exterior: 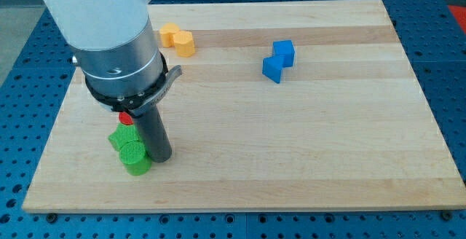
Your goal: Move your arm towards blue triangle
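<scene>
Down near the board's (306,181) bottom-left corner, my tip (162,157) stood just beside the green block (129,150) — a bare rod, no fingers to open or close. Well apart, the blue block (279,60) — its shape unclear — lay toward the top edge.

Pale wooden board (306,151), bearing blue block (278,60), yellow block (178,38), green block (129,149); red block (127,117) mostly hidden; my tip (162,157) beside green
</scene>
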You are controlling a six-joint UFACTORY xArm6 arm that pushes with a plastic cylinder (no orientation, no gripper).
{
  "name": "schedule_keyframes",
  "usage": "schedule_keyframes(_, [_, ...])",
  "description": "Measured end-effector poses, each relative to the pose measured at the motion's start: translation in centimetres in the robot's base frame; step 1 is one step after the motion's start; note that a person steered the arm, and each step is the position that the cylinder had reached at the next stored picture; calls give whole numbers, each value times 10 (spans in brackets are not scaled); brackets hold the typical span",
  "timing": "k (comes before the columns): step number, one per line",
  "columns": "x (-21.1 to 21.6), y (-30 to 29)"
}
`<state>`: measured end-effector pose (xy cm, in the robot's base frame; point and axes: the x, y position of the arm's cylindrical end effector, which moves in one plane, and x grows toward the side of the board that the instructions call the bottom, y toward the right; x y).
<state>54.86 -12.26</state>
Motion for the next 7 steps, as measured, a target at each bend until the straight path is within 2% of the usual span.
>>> schedule_keyframes(4, [0,-4])
schedule_keyframes(5, [-1,25])
schedule_keyframes(6, [-22,104])
schedule_keyframes(7, [-52,134])
